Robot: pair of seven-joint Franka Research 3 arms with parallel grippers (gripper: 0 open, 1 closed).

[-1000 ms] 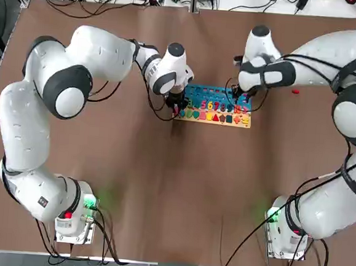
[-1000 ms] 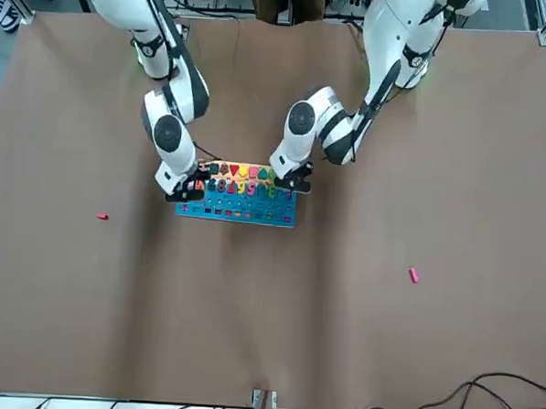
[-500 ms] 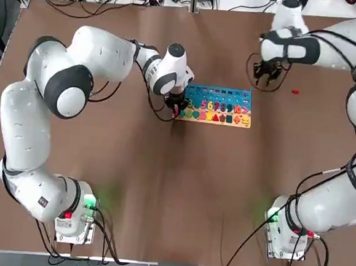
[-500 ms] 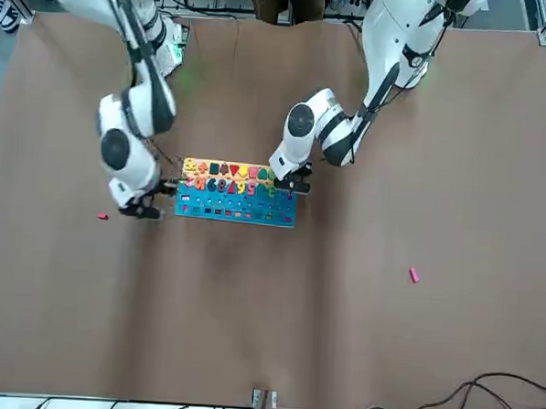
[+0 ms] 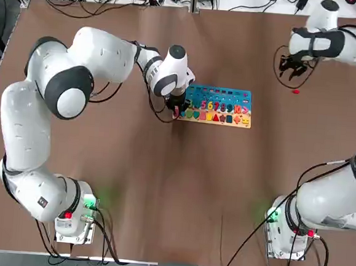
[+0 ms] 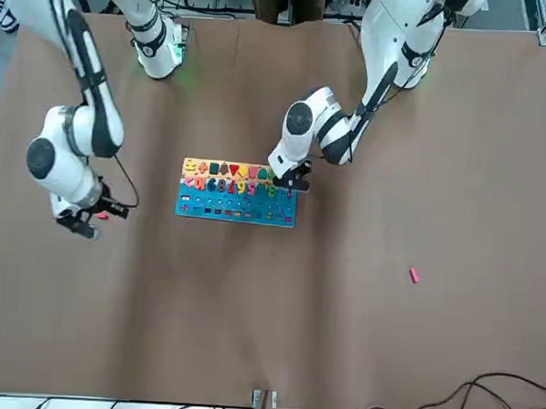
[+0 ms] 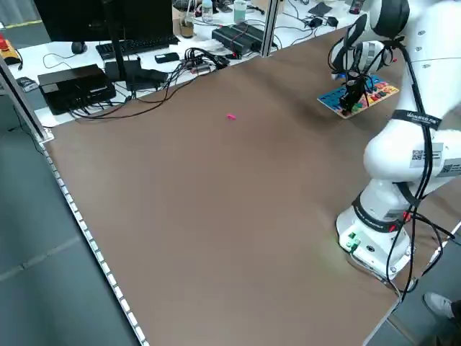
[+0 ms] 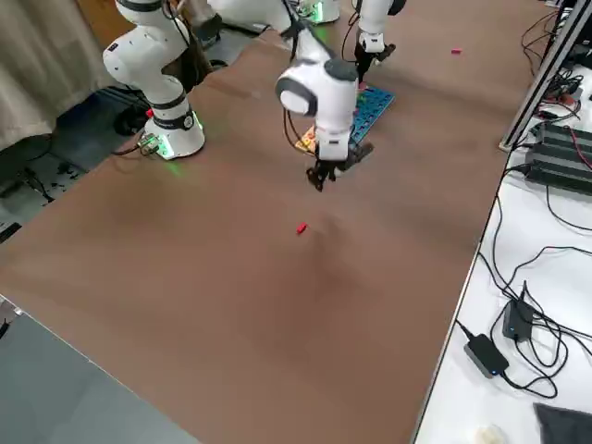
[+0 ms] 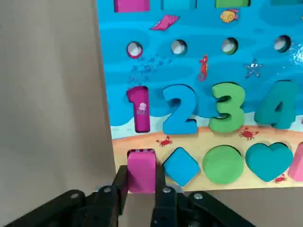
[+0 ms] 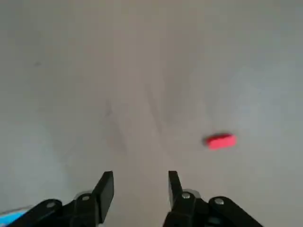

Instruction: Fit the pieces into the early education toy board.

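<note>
The early education toy board (image 5: 218, 91) lies flat at mid-table, blue on top with a tan lower strip and rows of coloured numbers and shapes. My left gripper (image 5: 177, 106) is at its left end, shut on a pink square piece (image 9: 141, 164) at the tan strip's corner, beside a blue diamond. My right gripper (image 5: 292, 67) hovers off to the board's right, open with nothing between its fingers (image 10: 105, 188). A small red piece (image 5: 296, 91) lies on the table just beyond it and shows in the right wrist view (image 10: 220, 141). A loose pink piece (image 6: 414, 276) lies far out on my left.
The brown table (image 5: 180, 182) is bare around the board. Cables and electronics (image 7: 79, 83) line the shelf past the far edge. Both arm bases (image 5: 72, 220) stand at the near edge.
The right arm has left the board's right end, swung out to the right and stopped over the red piece, its fingers now closer together. The left gripper has kept its hold.
</note>
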